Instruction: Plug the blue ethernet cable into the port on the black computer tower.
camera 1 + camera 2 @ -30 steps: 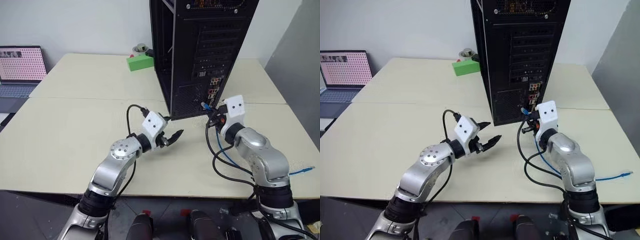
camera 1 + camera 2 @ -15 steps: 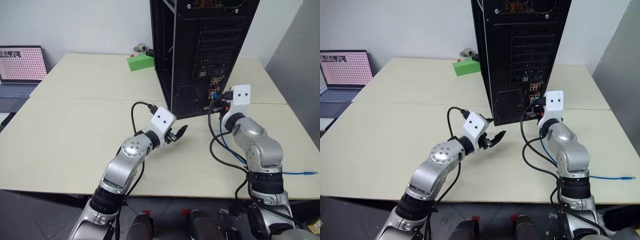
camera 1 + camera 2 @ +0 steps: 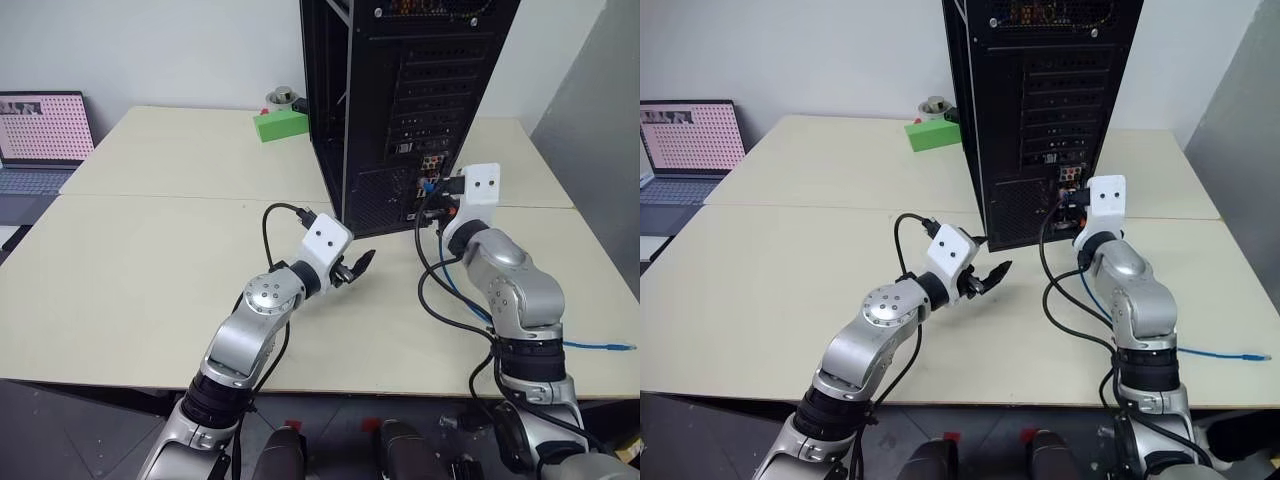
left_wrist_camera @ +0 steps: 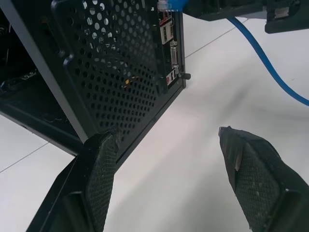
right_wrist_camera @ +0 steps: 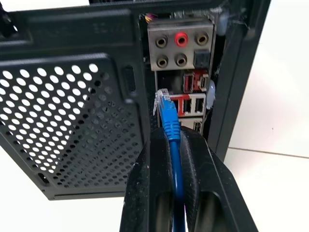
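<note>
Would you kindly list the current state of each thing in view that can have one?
blue ethernet cable: pinched in the right gripper, plug not yet inserted.
right gripper: shut on the cable.
left gripper: open, empty.
black computer tower: upright, side panel off.
laptop: open, screen lit.

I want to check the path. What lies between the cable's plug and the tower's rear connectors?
Nothing: in the right wrist view, the plug of the blue ethernet cable nears the black computer tower with open air between.

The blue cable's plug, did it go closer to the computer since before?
Yes. The plug in the right gripper rose from low beside the tower up to the coloured connectors on its back, closer in.
</note>
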### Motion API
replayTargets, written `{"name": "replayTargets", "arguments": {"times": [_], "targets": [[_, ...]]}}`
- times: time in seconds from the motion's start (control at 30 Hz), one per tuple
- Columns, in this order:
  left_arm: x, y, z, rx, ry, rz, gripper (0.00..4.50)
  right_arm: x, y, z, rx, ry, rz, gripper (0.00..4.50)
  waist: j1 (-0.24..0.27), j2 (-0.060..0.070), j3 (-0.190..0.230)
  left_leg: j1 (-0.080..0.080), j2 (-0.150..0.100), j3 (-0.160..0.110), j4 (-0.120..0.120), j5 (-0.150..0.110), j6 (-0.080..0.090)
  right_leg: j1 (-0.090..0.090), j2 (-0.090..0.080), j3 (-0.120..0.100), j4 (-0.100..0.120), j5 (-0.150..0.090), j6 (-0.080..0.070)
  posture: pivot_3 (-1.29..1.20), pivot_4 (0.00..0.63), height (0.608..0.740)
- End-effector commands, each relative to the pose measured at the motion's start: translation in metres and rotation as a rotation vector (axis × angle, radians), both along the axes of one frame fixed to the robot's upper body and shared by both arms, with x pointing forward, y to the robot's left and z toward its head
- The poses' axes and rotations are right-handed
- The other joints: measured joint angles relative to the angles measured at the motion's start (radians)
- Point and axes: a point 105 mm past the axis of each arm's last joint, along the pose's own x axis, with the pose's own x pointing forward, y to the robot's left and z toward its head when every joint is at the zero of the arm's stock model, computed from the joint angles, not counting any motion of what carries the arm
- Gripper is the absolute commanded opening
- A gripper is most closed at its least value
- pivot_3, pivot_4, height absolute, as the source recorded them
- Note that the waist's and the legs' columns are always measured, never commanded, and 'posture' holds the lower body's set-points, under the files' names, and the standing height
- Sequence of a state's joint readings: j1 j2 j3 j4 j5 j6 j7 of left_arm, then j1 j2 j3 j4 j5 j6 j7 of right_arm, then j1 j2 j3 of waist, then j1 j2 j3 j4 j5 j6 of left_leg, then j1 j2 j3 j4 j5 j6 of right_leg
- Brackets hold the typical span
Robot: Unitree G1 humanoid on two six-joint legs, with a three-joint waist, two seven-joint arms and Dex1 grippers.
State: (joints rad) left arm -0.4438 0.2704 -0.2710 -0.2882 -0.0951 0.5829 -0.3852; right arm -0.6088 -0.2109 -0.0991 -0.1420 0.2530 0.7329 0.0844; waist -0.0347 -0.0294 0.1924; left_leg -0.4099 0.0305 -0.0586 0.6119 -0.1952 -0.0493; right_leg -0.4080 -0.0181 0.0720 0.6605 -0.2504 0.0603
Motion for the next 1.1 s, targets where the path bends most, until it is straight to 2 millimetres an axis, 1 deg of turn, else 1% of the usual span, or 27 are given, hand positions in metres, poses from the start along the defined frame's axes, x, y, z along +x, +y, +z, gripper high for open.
{"name": "replayTargets", "arguments": {"times": [0.03,0.3,0.73,1.1], "targets": [[-0.006,-0.006,0.017,-0.02,-0.066,-0.028,3.47,0.002,-0.003,0.013,0.007,-0.05,-0.018,0.0,0.0,0.0,0.0,0.0,0.0,0.0,0.0,0.0,0.0,0.0,0.0,0.0,0.0,0.0,0.0,0.0,0.15,0.74],[-0.006,-0.007,0.017,-0.02,-0.066,-0.026,3.47,0.006,-0.005,0.01,0.004,-0.043,-0.025,0.0,0.0,0.0,0.0,0.0,0.0,0.0,0.0,0.0,0.0,0.0,0.0,0.0,0.0,0.0,0.0,0.0,0.15,0.74],[-0.006,-0.008,0.015,-0.021,-0.064,-0.027,3.47,0.009,-0.009,0.015,-0.011,-0.067,-0.048,0.0,-0.001,0.0,0.0,0.0,0.0,0.0,0.0,0.0,0.0,0.0,0.0,0.0,0.0,0.0,0.0,0.0,0.15,0.74],[-0.007,-0.009,0.014,-0.02,-0.062,-0.029,3.47,0.01,-0.002,0.023,-0.037,-0.098,-0.024,0.0,-0.017,0.0,0.0,0.0,0.0,0.0,0.0,0.0,0.0,0.0,0.0,0.0,0.0,0.0,0.0,0.0,0.15,0.74]]}}
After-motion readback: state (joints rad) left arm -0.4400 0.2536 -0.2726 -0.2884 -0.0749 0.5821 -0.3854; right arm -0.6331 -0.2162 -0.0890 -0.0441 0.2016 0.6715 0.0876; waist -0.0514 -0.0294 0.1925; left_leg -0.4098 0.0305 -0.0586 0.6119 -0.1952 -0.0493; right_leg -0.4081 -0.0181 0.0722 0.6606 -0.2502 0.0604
